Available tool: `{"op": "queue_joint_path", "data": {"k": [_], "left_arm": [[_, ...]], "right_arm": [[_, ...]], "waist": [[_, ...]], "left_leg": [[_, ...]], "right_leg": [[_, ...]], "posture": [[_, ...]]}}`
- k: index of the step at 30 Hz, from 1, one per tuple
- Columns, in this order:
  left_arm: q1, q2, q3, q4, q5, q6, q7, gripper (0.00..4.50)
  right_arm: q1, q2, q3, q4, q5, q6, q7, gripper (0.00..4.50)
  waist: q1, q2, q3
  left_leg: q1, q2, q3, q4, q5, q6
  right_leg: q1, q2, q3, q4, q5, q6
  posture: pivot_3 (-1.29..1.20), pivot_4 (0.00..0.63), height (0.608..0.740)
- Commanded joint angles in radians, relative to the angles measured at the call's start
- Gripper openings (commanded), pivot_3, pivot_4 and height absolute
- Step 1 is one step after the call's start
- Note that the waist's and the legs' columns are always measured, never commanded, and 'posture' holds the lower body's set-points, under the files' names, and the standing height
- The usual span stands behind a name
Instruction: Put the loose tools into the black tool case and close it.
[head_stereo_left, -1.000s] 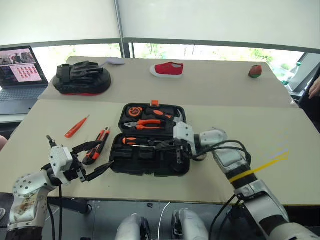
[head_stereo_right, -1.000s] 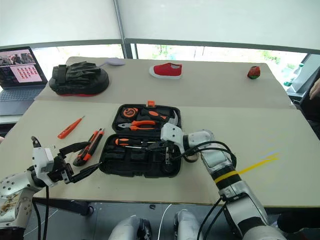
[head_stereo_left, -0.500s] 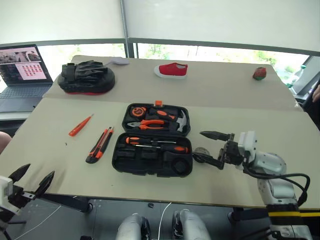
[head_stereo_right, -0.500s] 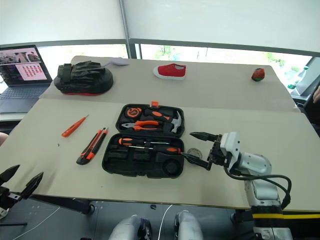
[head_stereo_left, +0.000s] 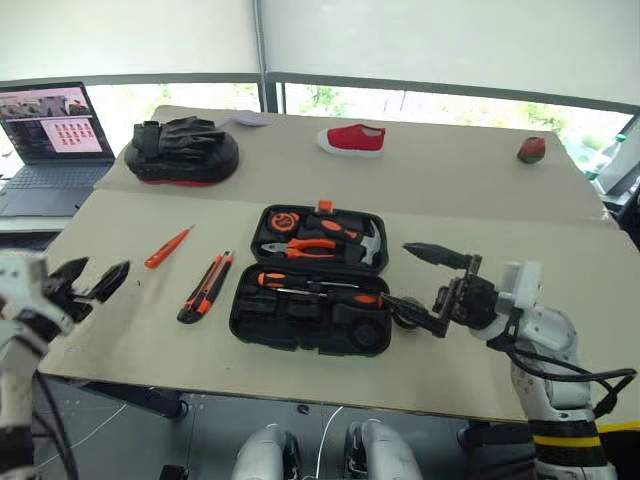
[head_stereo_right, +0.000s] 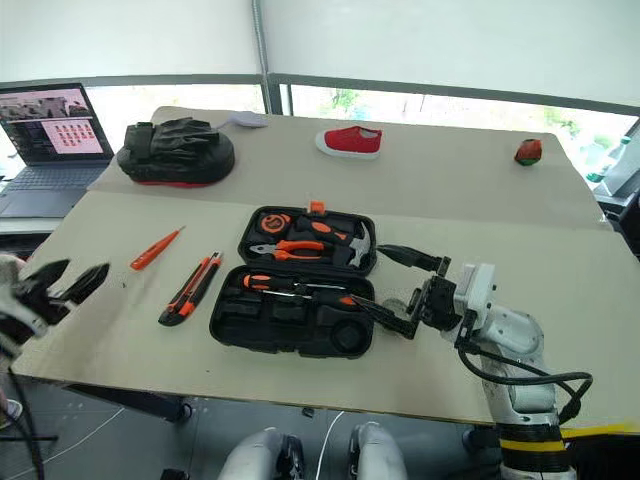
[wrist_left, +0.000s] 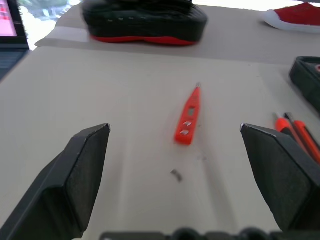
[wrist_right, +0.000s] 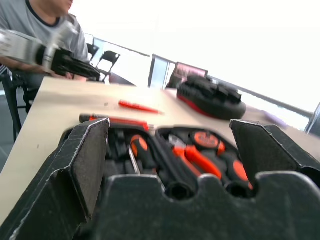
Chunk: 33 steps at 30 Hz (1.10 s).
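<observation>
Currently both pincers stand apart and empty: left pincer (head_stereo_left: 88, 280) faces the orange screwdriver (wrist_left: 188, 117) lying loose on bench (head_stereo_left: 560, 270) w/ utility knife (head_stereo_left: 205, 287), positioned for pickup, while right pincer (head_stereo_left: 420, 285) hovers beside the open tool case (head_stereo_left: 305, 325).

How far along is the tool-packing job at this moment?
Done: two screwdrivers lie in the open case. In hand: nothing; the right claw and left claw are open. Left: the orange screwdriver, the knife, the tape roll beside the case, then closing.
</observation>
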Motion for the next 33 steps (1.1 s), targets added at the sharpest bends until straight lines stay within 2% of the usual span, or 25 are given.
{"op": "queue_joint_path", "data": {"k": [1, 4, 9, 15, 19, 20, 21, 27, 30, 33], "left_arm": [[-0.194, 0.041, -0.135, 0.196, 0.119, 0.063, -0.01, 4.5], [-0.346, 0.034, -0.212, 0.377, 0.209, 0.021, -0.007, 4.5], [-0.549, -0.001, -0.297, 0.623, 0.308, 0.007, -0.023, 4.5], [-0.624, -0.021, -0.353, 0.775, 0.379, -0.023, -0.137, 4.5], [-0.632, -0.043, -0.36, 0.821, 0.414, -0.084, -0.141, 3.48], [-0.629, -0.047, -0.364, 0.828, 0.423, -0.095, -0.144, 2.99], [-0.629, -0.05, -0.365, 0.837, 0.429, -0.106, -0.146, 2.73], [-0.627, -0.052, -0.322, 0.858, 0.416, -0.162, -0.148, 0.54], [-0.636, -0.046, -0.283, 0.825, 0.388, -0.264, -0.187, 0.47], [-0.628, -0.014, -0.327, 0.675, 0.384, -0.328, -0.401, 0.47]], "right_arm": [[-0.093, -0.026, 0.034, -0.098, 0.034, 0.099, -0.041, 4.48], [-0.157, -0.027, 0.031, -0.123, 0.077, 0.214, -0.116, 4.48], [-0.174, -0.084, 0.053, -0.142, 0.078, 0.281, -0.085, 4.48], [-0.179, -0.112, 0.059, -0.152, 0.064, 0.302, -0.09, 4.48], [-0.168, -0.12, 0.059, -0.16, 0.059, 0.306, -0.095, 4.5], [-0.163, -0.121, 0.058, -0.163, 0.059, 0.307, -0.096, 4.5], [-0.16, -0.12, 0.056, -0.165, 0.06, 0.308, -0.098, 4.5], [-0.15, -0.115, 0.053, -0.165, 0.067, 0.313, -0.109, 4.5], [-0.141, -0.118, 0.045, -0.159, 0.07, 0.31, -0.108, 4.5], [-0.108, -0.161, 0.02, -0.144, 0.065, 0.307, -0.075, 4.5]], "waist": [[-0.003, 0.0, 0.001], [-0.012, -0.002, 0.002], [-0.016, -0.004, 0.003], [-0.016, -0.004, 0.003], [-0.015, -0.004, 0.003], [-0.014, -0.004, 0.003], [-0.013, -0.004, 0.003], [-0.009, -0.004, 0.003], [-0.007, -0.005, 0.003], [-0.007, -0.009, 0.006]], "left_leg": [[-0.001, 0.0, 0.001, 0.0, 0.001, -0.001], [0.0, 0.0, 0.002, 0.0, 0.002, -0.002], [-0.002, 0.0, 0.002, 0.001, 0.006, 0.004], [-0.003, -0.001, 0.002, 0.003, 0.007, 0.007], [-0.003, -0.001, 0.001, 0.004, 0.007, 0.007], [-0.003, -0.001, 0.0, 0.005, 0.007, 0.007], [-0.003, -0.001, 0.0, 0.005, 0.007, 0.007], [-0.003, -0.002, 0.0, 0.005, 0.006, 0.009], [-0.003, -0.002, -0.001, 0.005, 0.006, 0.009], [-0.005, -0.002, 0.0, 0.006, 0.006, 0.01]], "right_leg": [[-0.001, 0.003, -0.002, 0.0, 0.0, 0.0], [-0.001, 0.004, -0.003, 0.001, 0.0, 0.0], [-0.002, 0.007, -0.003, 0.001, 0.0, 0.0], [-0.002, 0.006, -0.003, 0.003, 0.0, 0.0], [-0.002, 0.001, -0.002, 0.003, 0.0, 0.0], [-0.002, 0.0, -0.002, 0.004, 0.0, 0.0], [-0.002, 0.0, -0.002, 0.004, 0.0, 0.0], [-0.001, -0.001, -0.003, 0.005, 0.0, 0.0], [-0.001, 0.0, -0.003, 0.005, 0.0, 0.0], [-0.002, 0.0, -0.003, 0.005, 0.0, 0.0]], "posture": [[0.0, 0.15, 0.74], [0.0, 0.15, 0.74], [0.0, 0.15, 0.74], [0.0, 0.15, 0.74], [0.0, 0.15, 0.74], [0.0, 0.15, 0.74], [0.0, 0.15, 0.74], [0.0, 0.15, 0.74], [0.0, 0.15, 0.74], [0.0, 0.15, 0.74]]}}
